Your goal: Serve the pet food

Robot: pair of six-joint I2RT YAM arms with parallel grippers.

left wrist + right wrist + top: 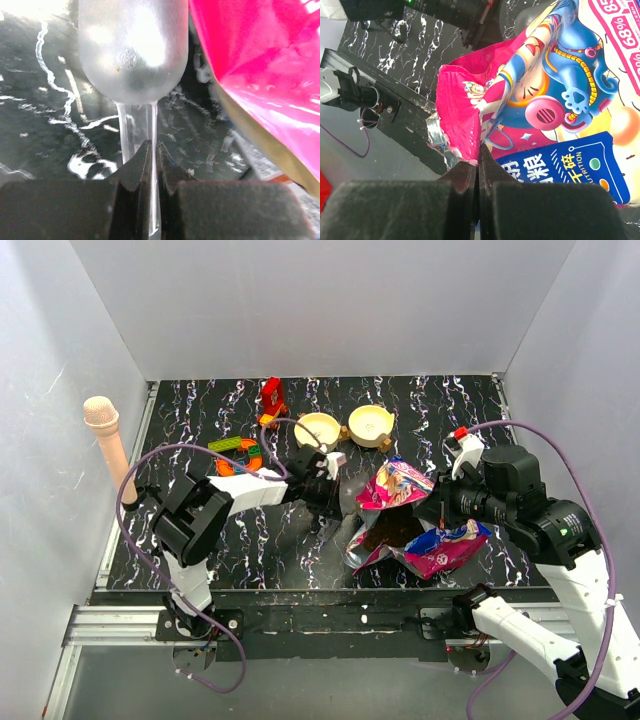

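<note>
Bag (545, 100) edge sits pinched in right fingers (460, 182), spoon (132, 50) seemingly beside

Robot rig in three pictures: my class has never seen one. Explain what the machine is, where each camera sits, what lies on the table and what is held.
These are two robot arms bolted to a table. The wide picture looks down from above; the other two come from a camera on each wrist. On it lie two cream bowls, toy blocks and an opened pink bag with brown pet food inside. The left gripper pinches a clear spoon by its handle; the right gripper pinches the bag's edge.
</note>
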